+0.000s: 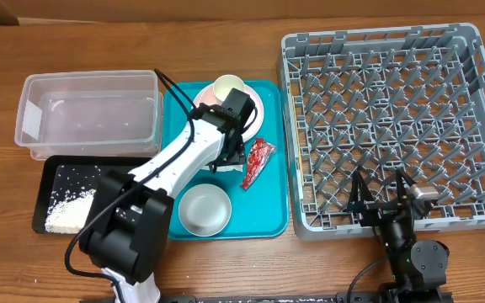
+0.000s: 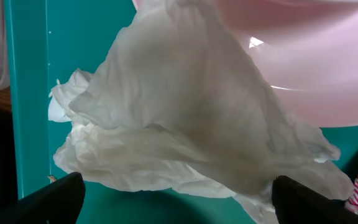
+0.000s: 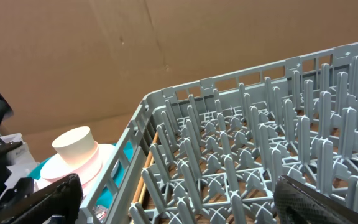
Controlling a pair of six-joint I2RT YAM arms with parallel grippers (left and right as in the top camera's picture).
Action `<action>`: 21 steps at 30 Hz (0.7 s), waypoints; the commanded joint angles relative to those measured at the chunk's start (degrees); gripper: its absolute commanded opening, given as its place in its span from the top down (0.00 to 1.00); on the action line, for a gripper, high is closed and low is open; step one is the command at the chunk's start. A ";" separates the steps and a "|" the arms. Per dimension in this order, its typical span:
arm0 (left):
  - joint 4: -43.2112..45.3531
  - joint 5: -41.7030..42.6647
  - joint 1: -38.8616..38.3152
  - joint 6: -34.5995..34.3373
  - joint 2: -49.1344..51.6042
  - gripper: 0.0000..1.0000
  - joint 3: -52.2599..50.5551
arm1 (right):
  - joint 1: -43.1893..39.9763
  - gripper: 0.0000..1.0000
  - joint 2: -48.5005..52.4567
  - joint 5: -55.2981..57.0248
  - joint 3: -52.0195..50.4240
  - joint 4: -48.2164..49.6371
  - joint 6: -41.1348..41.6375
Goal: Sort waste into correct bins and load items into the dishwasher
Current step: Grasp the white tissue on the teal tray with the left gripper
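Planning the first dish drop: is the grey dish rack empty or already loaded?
Nearly empty. The overhead view shows only bare pegs across most of the dish rack, and the part the right wrist view sees is bare too except for chopsticks along the left side.

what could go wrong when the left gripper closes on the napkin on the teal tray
1. The napkin seems to lie against the pink plate. The open left gripper could catch the plate's rim as it closes and jolt the cup standing on the plate.
2. The red wrapper lies close beside the napkin, so it might get dragged along and end up in the wrong bin.
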 commanded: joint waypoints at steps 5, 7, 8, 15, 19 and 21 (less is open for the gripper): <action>1.11 0.26 0.24 0.46 0.61 0.04 -0.68 | -0.26 0.00 -0.48 0.28 -0.61 0.37 0.09; 2.40 0.24 0.24 0.46 0.61 0.04 -1.97 | -0.26 0.00 -0.48 0.28 -0.61 0.37 0.09; 3.23 0.26 0.24 0.46 0.61 0.04 -2.71 | -0.26 0.00 -0.48 0.28 -0.61 0.37 0.09; 5.86 1.75 0.24 0.46 0.61 0.08 -5.40 | -0.26 0.00 -0.48 0.28 -0.61 0.37 0.09; 6.64 1.73 0.24 0.50 0.61 0.11 -6.05 | -0.26 0.00 -0.48 0.28 -0.61 0.37 0.09; 6.67 1.73 0.24 0.50 0.61 0.18 -6.05 | -0.26 0.00 -0.48 0.28 -0.61 0.37 0.09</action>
